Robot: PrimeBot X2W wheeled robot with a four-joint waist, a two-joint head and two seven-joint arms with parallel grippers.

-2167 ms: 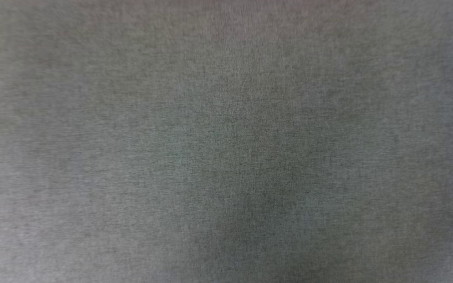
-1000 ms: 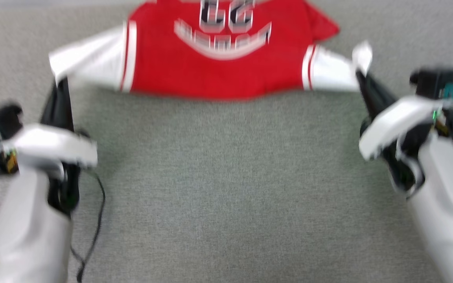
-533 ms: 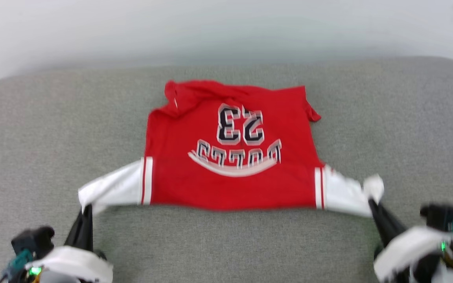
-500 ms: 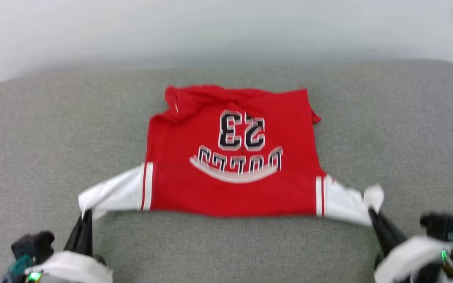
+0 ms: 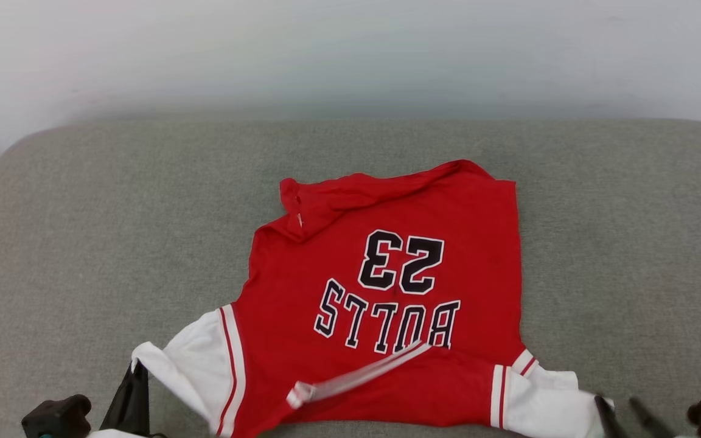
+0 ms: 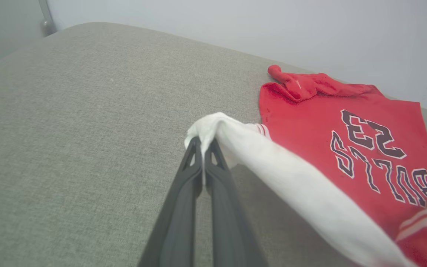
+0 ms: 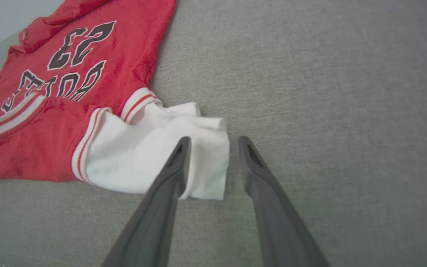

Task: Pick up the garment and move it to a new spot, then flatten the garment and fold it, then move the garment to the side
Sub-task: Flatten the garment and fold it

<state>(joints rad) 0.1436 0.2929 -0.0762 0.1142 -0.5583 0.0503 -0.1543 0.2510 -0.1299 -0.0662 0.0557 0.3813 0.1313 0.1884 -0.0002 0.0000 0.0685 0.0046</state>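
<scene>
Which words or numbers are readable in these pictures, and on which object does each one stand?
"23": black numerals on the red garment, upside down in the head view.
"BULLS": black letters beside the number, same garment, also upside down.
No other text is readable.

The garment (image 5: 387, 292) is lying mid-table (image 5: 83, 243), toward the near edge, its hem pointing at the wall (image 5: 350, 55) behind. At near left, the left pincer (image 6: 202, 142) is pinching one sleeve end, holding it off the table. At near right, the other sleeve is resting flat, its edge sitting between the right pincer's (image 7: 214, 140) spread fingers.
</scene>
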